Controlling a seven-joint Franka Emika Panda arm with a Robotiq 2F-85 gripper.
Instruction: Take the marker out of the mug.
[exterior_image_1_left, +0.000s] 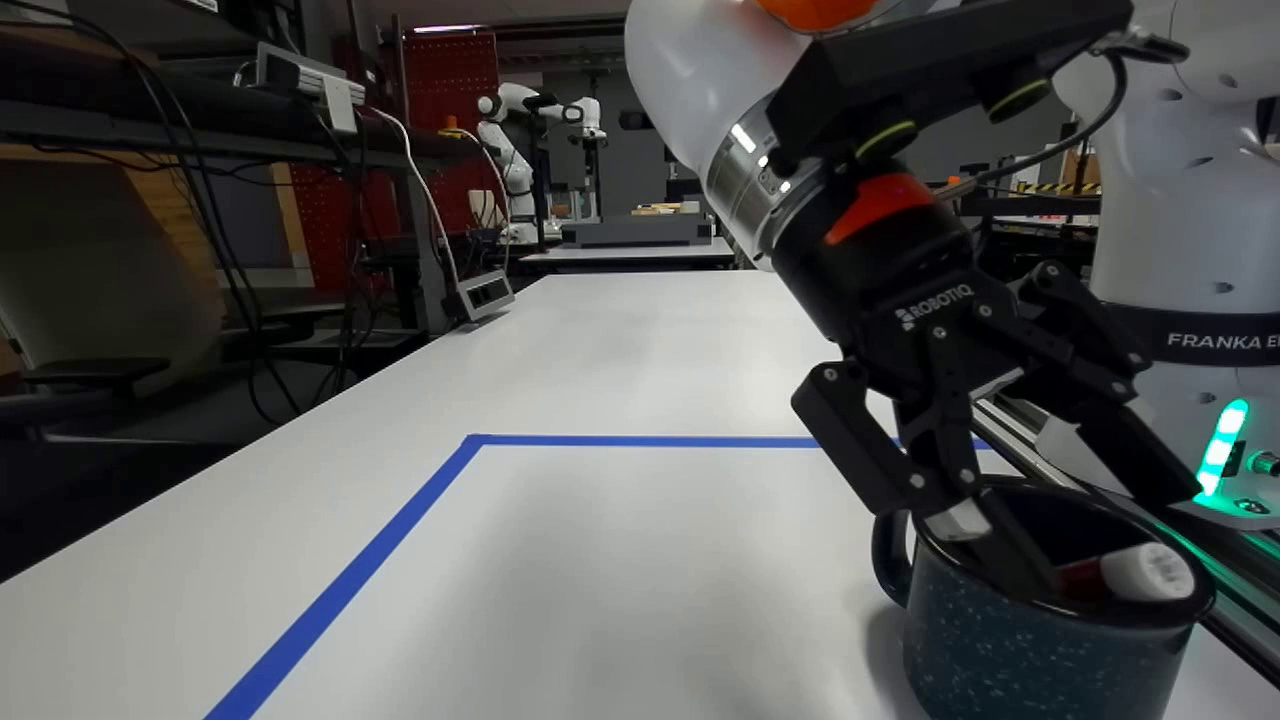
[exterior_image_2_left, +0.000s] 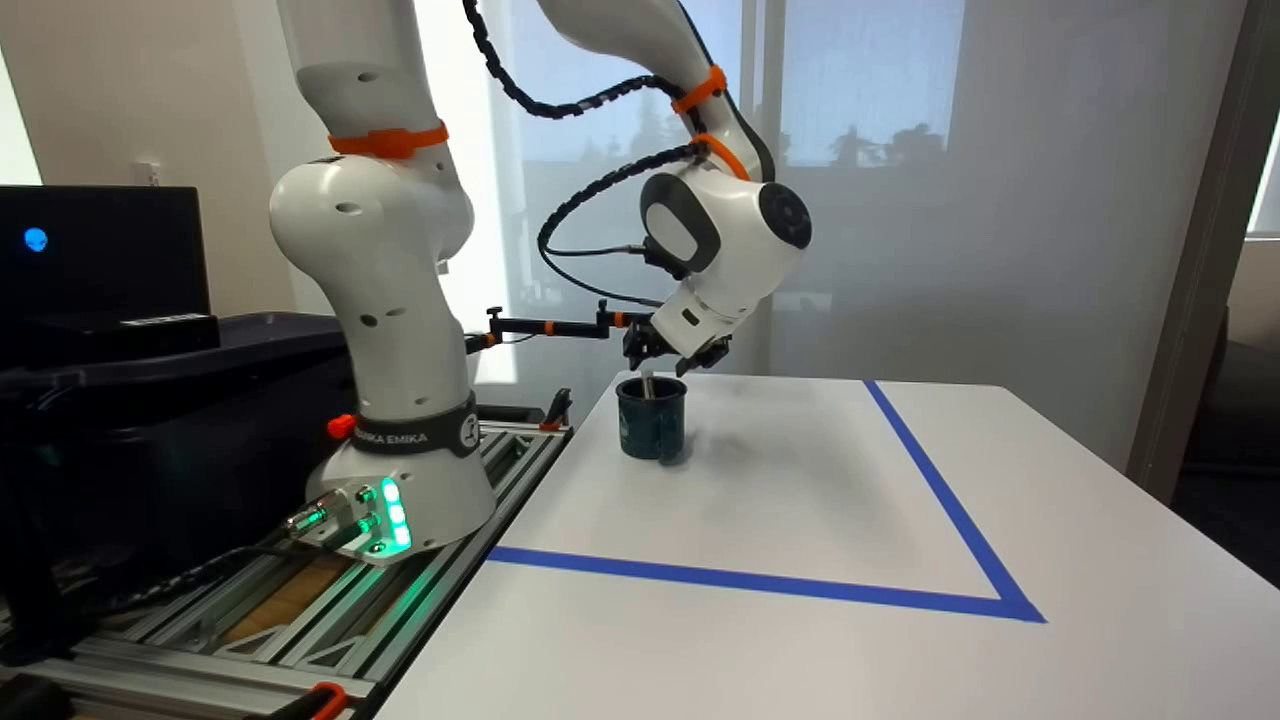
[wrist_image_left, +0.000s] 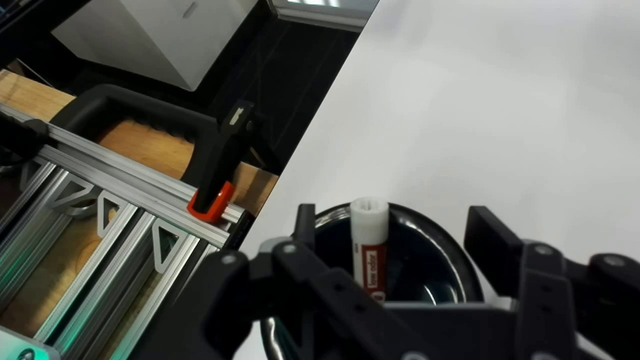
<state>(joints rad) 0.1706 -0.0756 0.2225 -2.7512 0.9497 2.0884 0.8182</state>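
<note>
Gloss white and rounded, this arm (exterior_image_2_left: 400, 300), dotted with dark oval recesses (exterior_image_2_left: 369, 321), orange straps (exterior_image_2_left: 390, 143) biting round it, ribbed black cables (exterior_image_2_left: 548, 110) looping off its side! Down at the base (exterior_image_2_left: 440, 500), a black band (exterior_image_2_left: 418, 433) says FRANKA EMIKA in pale letters, green lights (exterior_image_2_left: 396, 512) glowing beneath. Then a silver ring (exterior_image_1_left: 745, 190), a red patch (exterior_image_1_left: 880, 207), and the hand (exterior_image_1_left: 1112, 538) itself, black links (exterior_image_1_left: 950, 400) on grey pins (exterior_image_1_left: 917, 481), ROBOTIQ across it in white!

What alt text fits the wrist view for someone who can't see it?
An open black gripper straddles a white-ended red marker in a dark mug, its fingers spread to either side of the marker. The mug sits on a white table; metal rails and a black-and-red clamp show at left.
</note>
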